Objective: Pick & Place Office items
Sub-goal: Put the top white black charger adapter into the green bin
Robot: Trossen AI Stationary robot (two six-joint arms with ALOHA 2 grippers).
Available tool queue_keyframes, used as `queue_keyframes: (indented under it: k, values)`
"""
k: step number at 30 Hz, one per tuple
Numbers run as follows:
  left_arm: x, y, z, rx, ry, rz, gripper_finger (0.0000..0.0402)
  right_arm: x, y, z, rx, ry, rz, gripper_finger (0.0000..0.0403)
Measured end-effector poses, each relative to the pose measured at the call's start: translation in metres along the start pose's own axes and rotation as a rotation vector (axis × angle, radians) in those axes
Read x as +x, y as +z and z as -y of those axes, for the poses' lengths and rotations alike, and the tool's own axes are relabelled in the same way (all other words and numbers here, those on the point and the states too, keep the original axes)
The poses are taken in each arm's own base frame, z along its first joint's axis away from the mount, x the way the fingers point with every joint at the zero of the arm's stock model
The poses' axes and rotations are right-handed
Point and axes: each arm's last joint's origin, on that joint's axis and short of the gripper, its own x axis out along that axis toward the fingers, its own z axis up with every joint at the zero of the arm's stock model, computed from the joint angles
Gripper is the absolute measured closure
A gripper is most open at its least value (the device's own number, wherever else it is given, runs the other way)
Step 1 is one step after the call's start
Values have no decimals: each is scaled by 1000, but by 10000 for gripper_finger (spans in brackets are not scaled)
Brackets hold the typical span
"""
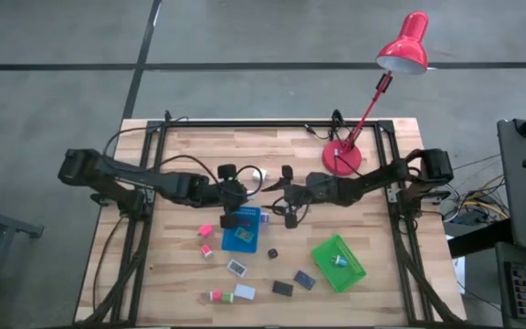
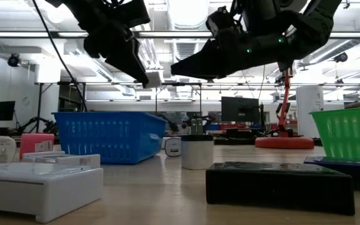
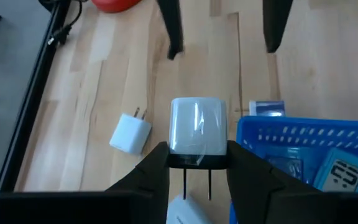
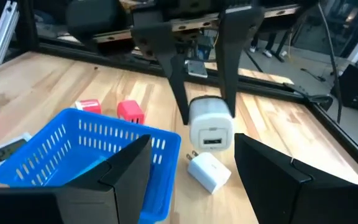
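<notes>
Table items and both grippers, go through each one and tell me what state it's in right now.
left gripper: shut on the white charger, held above the table
white charger: gripped, prongs pointing back at the wrist
second white charger: loose on the wood, lying on its side
right gripper: open, empty, facing the held charger
blue tray: upright, items inside
green tray: upright, one small item inside

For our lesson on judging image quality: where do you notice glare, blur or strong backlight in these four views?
Low view: bright ceiling lights backlight the arms into silhouettes, and the near black box looks soft. Left wrist view: glare streaks the white charger held in the left gripper. Right wrist view: the right gripper shows no clear blur.
</notes>
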Motion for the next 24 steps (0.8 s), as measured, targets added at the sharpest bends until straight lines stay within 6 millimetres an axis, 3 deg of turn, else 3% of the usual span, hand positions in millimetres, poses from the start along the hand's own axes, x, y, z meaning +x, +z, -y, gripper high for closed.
queue_keyframes:
  k: [24]
  values:
    - [5, 16, 8, 25, -8, 63, 281, -1, -2, 1, 29, -13, -13, 179]
